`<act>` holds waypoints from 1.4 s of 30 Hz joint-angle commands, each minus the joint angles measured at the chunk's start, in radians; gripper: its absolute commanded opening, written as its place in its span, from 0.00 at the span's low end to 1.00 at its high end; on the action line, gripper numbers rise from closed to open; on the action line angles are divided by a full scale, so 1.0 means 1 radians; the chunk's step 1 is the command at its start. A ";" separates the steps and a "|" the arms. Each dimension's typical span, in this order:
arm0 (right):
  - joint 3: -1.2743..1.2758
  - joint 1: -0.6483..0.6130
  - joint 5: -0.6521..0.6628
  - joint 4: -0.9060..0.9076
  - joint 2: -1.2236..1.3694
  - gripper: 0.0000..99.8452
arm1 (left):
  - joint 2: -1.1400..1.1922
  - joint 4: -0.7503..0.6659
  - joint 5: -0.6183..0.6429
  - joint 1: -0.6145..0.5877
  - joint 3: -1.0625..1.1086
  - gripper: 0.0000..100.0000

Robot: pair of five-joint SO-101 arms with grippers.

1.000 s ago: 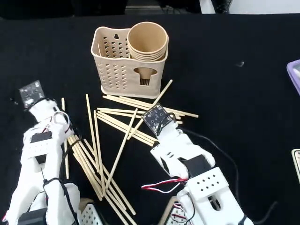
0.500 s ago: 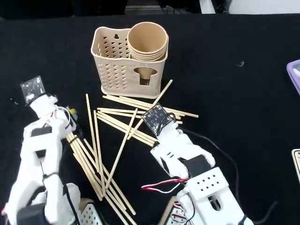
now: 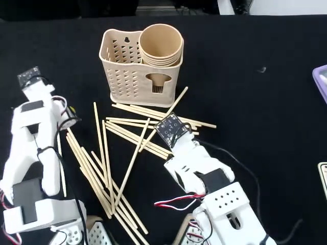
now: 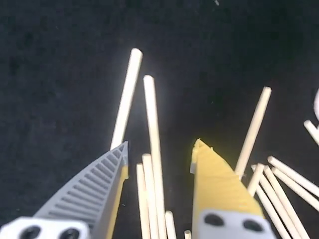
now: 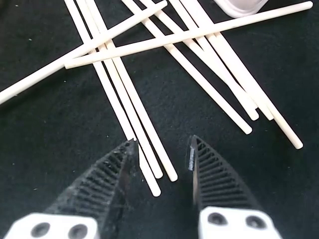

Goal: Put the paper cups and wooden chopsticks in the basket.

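Black cloth tabletop (image 3: pixel 265 127) all round. Up close on the left wrist cam, the left gripper (image 4: pixel 160 144) is spread wide, with a few pale wooden chopsticks (image 3: pixel 132 162) running lengthwise through the gap. The right gripper (image 5: pixel 162 140) is spread too, straddling the ends of three sticks. The overhead gives the layout: the left bundle's long axis runs 11 to 5 o'clock, and the others fan roughly 9 to 3. Past them at 12 o'clock stands the beige perforated plastic basket (image 3: pixel 122 81), with stacked tan paper cups (image 3: pixel 161 43) in its 3 o'clock side, mouths up.
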 commanded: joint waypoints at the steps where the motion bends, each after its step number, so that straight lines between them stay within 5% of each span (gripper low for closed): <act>1: -0.028 -0.008 0.002 0.008 -0.022 0.17 | -0.006 0.008 -0.068 -0.045 -0.065 0.21; 10: -0.028 -0.008 0.002 0.008 -0.022 0.17 | 0.035 -0.031 -0.209 -0.085 -0.007 0.21; 31: -0.028 -0.008 0.002 0.008 -0.022 0.17 | 0.245 -0.137 -0.209 -0.007 -0.048 0.21; 42: -0.028 -0.008 0.002 0.008 -0.022 0.17 | 0.259 -0.199 -0.023 -0.004 -0.157 0.21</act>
